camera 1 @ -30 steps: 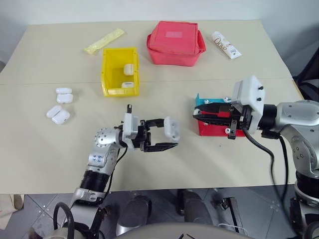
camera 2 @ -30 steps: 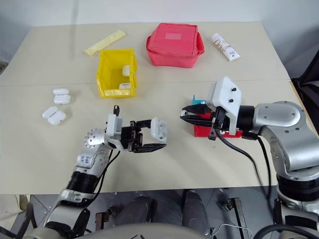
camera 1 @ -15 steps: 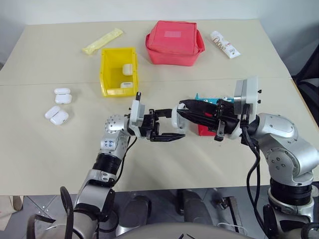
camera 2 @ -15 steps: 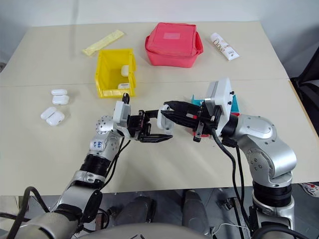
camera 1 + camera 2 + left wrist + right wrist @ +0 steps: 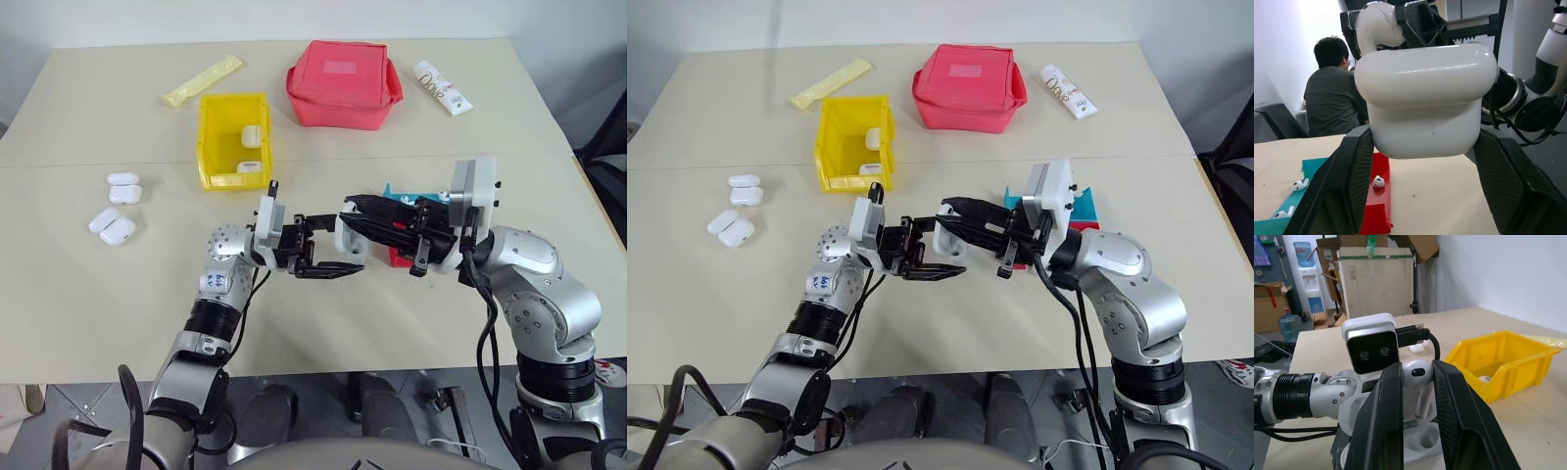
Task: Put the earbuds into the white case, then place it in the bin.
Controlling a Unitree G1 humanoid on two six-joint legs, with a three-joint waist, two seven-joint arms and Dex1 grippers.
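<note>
Earbud: a white earbud (image 5: 1418,374) was pinched between the two black fingers of the right gripper (image 5: 355,209), stem pointing down over the case's wells.
White case: the open white case (image 5: 1425,98) was clamped between the fingers of the left gripper (image 5: 333,249), held above the bench between the two arms; the right gripper's tips met it from the other side.
Loose earbuds: one white earbud (image 5: 1378,181) lay on the red tray (image 5: 1376,205); two more (image 5: 1299,185) lay on the blue tray (image 5: 1308,169) beside it.
Trays: in the head view the red and blue trays (image 5: 397,257) sat on the bench under the right gripper.
Bin: the yellow bin (image 5: 214,137) stood farther back on the bench, left of centre, with two white cases (image 5: 252,135) inside.
Spare cases: two white cases (image 5: 118,206) lay grouped near the bench's left edge.
Red pouch: a red fabric pouch (image 5: 343,83) sat just right of the bin.
Tube: a white tube (image 5: 443,88) at the far right carried print that looked like "Dove".
Packet: a yellow packet (image 5: 204,80) lay behind the bin.
Bench: pale beige bench (image 5: 88,294).
Background: a seated person (image 5: 1332,93), back turned, showed in the left wrist view.
</note>
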